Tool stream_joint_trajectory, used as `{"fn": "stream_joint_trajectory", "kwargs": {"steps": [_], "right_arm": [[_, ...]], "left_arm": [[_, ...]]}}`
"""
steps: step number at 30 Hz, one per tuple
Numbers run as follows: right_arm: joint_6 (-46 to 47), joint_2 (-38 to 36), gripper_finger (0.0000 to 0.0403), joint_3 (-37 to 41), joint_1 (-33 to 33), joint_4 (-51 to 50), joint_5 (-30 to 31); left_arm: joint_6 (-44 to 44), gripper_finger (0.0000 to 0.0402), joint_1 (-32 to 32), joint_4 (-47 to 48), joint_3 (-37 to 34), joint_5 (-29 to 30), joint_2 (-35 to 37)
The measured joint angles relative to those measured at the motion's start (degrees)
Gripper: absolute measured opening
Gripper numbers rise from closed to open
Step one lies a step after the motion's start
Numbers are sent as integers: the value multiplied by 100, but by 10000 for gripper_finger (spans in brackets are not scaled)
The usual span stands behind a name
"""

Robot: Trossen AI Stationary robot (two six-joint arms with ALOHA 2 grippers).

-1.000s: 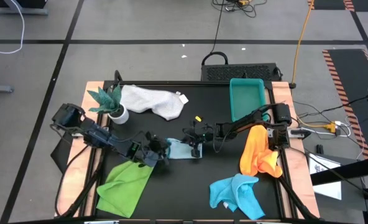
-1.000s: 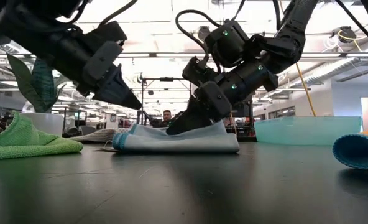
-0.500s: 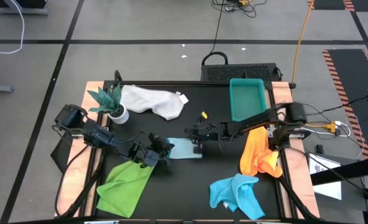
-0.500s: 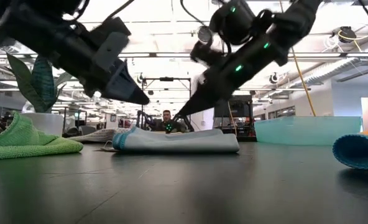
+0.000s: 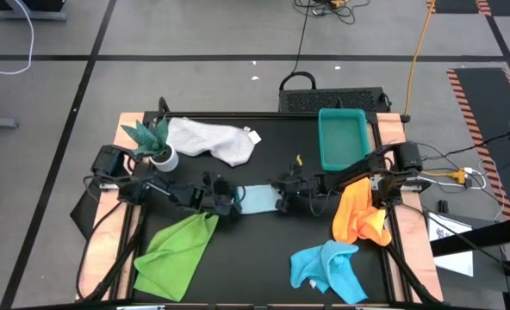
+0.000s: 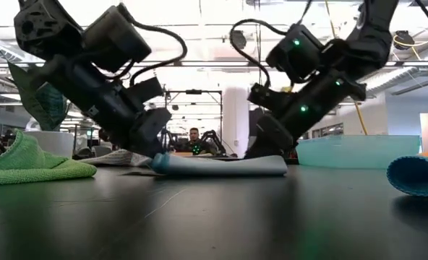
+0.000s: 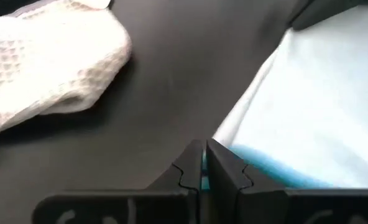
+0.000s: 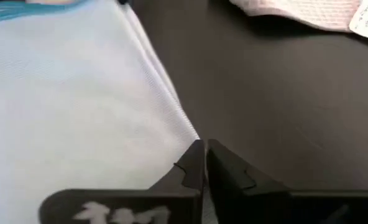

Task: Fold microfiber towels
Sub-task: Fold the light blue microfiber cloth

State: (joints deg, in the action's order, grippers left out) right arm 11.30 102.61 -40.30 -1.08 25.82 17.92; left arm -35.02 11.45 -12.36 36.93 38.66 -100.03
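A folded pale blue towel (image 5: 257,200) lies flat at the table's middle. My left gripper (image 7: 204,163) is shut, its tips at the towel's far left corner. My right gripper (image 8: 201,155) is shut at the towel's far right corner. In the low view both come slanting down onto the towel's two ends. A white-grey towel (image 5: 212,139) lies at the far left, a lime green one (image 5: 176,254) at the near left, an orange one (image 5: 358,215) at the right edge and a turquoise one (image 5: 328,267) at the near right. My left gripper touches the pale blue towel at its left edge (image 7: 258,168), by the far corner, with shut fingertips that slant down from the table's left. A sliver of blue shows in the slit between them; whether cloth is pinched, I cannot tell. The towel lies flat on the table. My right gripper meets the towel's far right corner (image 8: 183,134) with shut fingertips that slant down from the table's right. The cloth's edge runs under one finger (image 8: 190,165). Whether it presses the towel or only stands against it, I cannot tell.
A teal tray (image 5: 341,138) stands at the far right. A small plant in a white pot (image 5: 154,142) stands at the far left beside the white-grey towel. Bare black tabletop lies in front of the pale blue towel.
My right gripper has lifted off the top of the pale blue towel, gone toward the table's right edge and come down at the towel's right end. My left gripper has sunk from above the towel's left end down onto it, swinging a little toward the far edge.
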Motion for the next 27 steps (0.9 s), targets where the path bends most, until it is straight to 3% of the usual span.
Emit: {"fn": "stream_joint_trajectory", "kwargs": {"steps": [6,11,15,20,27], "right_arm": [[-37,-592,8,132,-112,66,-14],[-71,-922,8,126,-182,182,-264],[41,-685,8,130,-151,150,-443],[224,-377,8,136,-118,10,1],[484,-692,8,135,-128,-347,29]], "left_arm": [[246,26,86,-405,1,-172,216],[1077,26,104,-1575,9,-798,144],[1140,26,-42,-1673,2,-852,-141],[849,26,-206,-1433,-7,-827,-449],[791,26,-113,-1306,2,-823,-188]]}}
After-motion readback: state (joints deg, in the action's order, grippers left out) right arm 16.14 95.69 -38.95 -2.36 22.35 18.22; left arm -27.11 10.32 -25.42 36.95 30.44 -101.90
